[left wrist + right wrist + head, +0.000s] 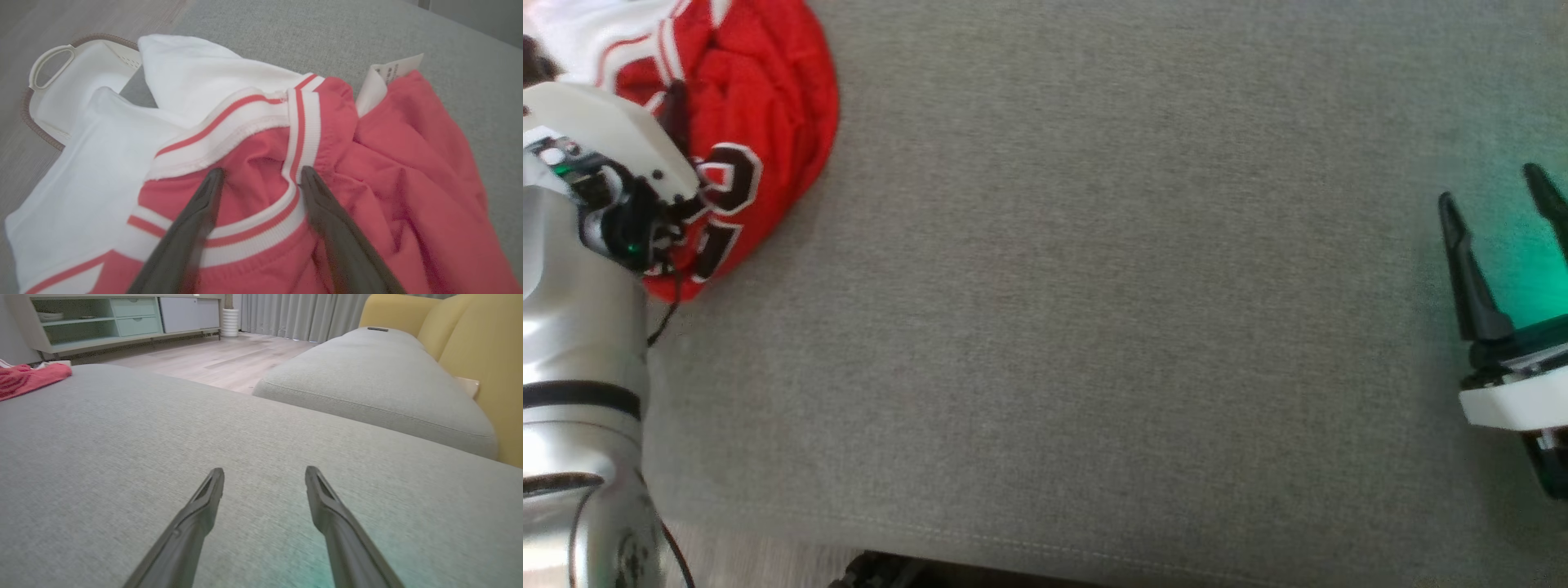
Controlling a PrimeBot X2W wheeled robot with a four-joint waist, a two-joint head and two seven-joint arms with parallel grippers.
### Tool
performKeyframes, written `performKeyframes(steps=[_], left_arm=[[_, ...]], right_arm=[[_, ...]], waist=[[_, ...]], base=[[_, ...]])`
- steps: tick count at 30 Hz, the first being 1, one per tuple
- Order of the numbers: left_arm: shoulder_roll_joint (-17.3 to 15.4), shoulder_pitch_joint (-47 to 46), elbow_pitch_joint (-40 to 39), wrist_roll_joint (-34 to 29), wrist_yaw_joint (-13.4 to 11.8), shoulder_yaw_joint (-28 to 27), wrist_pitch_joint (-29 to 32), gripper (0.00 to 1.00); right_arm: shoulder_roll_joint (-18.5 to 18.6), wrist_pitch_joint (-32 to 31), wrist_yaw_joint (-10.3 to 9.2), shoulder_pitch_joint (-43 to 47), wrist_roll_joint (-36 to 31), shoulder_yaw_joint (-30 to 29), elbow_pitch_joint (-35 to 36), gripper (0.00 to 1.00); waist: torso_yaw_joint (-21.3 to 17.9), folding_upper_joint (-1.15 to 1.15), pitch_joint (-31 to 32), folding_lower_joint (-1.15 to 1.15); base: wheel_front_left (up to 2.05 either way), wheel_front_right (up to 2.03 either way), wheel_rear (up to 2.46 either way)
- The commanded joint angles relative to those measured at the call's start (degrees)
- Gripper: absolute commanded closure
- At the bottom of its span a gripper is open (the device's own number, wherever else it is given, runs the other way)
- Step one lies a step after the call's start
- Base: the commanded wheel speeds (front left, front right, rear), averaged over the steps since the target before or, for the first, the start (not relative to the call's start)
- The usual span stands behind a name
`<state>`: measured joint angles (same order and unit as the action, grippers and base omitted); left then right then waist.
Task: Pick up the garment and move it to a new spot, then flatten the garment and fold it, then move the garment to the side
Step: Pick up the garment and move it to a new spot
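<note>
A red and white jersey-style garment (768,106) with dark lettering lies crumpled at the far left corner of the grey cushion (1094,286). My left arm's white wrist housing (613,139) hangs over it. In the left wrist view my left gripper (261,175) is open, its fingertips resting on the red cloth on either side of the striped collar (300,122). The garment (408,171) has a white care label (392,73) sticking up. My right gripper (1490,186) stands open and holds nothing over bare cushion at the far right, seen also as my right gripper (264,473). A red edge of the garment (24,377) shows far off.
A white basket (49,73) with a brown rim sits on the wooden floor beyond the cushion's corner. The cushion's front edge (1094,555) runs along the bottom. A second grey cushion (367,375), a yellow backrest (482,355) and a low cabinet (102,322) lie beyond.
</note>
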<state>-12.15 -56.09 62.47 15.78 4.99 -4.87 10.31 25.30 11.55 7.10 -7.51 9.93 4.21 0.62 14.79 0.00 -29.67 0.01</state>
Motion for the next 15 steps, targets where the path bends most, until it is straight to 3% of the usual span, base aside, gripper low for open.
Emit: performKeyframes(steps=[1, 2, 3, 9, 15], left_arm=[[-3.92, -1.11, -0.4, -0.81, -0.92, -0.73, -1.8, 0.04], [-4.14, -1.17, 0.05, -1.26, -1.06, -0.33, -3.22, 0.31], [-4.33, -1.36, 0.27, -1.4, -1.04, -0.21, -5.08, 1.0], [-5.52, -3.21, 1.14, -2.57, -0.47, 1.08, -14.19, 1.0], [-7.19, -6.65, -0.69, -5.34, 1.25, 5.09, -21.92, 1.0]], right_arm=[[1.44, -0.12, 0.39, 0.66, -0.67, 0.06, 2.19, 0.0], [1.44, -0.17, 0.39, 0.78, -0.78, -0.1, 2.41, 0.0], [1.31, -0.18, 0.39, 0.89, -0.87, -0.27, 2.63, 0.0], [-0.02, 0.45, 0.39, 0.84, -1.06, 0.16, 2.0, 0.0], [-3.56, 2.18, 0.39, -0.91, -0.93, 2.79, -1.65, 0.0]], waist=[[-0.91, 0.0, -0.52, -0.01], [-1.06, 0.0, -0.43, -0.01], [-1.16, 0.0, -0.32, -0.01], [-1.57, 0.0, 2.09, -0.01], [-3.47, 0.0, 8.31, -0.01]], base=[[0.0, 0.0, 0.0], [0.0, 0.0, 0.0], [0.0, 0.0, 0.0], [0.0, 0.0, 0.0], [0.0, 0.0, 0.0]])
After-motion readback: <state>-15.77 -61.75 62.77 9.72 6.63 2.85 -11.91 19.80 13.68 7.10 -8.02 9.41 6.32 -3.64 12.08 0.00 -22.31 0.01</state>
